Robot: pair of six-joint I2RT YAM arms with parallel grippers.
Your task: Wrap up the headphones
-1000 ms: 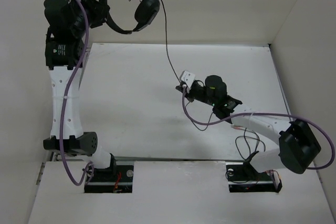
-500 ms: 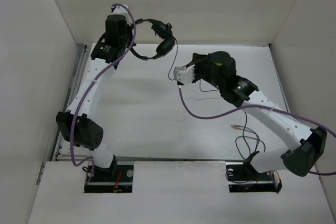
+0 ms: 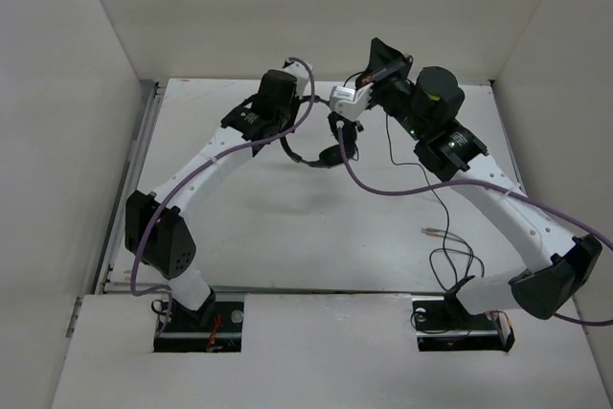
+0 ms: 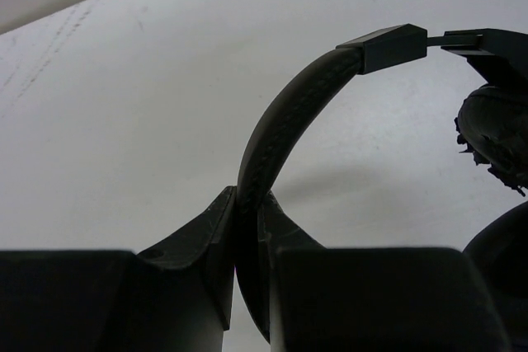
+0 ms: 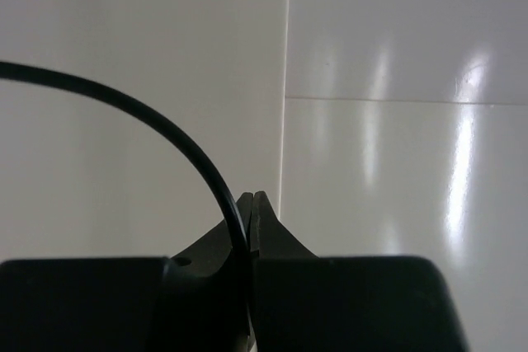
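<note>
Left tool (image 4: 247,208) grips headphones (image 4: 290,109), right tool (image 5: 252,204) pinches cable (image 5: 148,113).

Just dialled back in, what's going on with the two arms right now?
The left gripper is shut on the thin arched headband of the black over-ear headphones, apparently holding them off the white table. The right gripper is pinched shut on their thin dark cable. Both grippers are close together over the far middle of the table. Slack cable trails to the near right, where the reddish plug lies.
</note>
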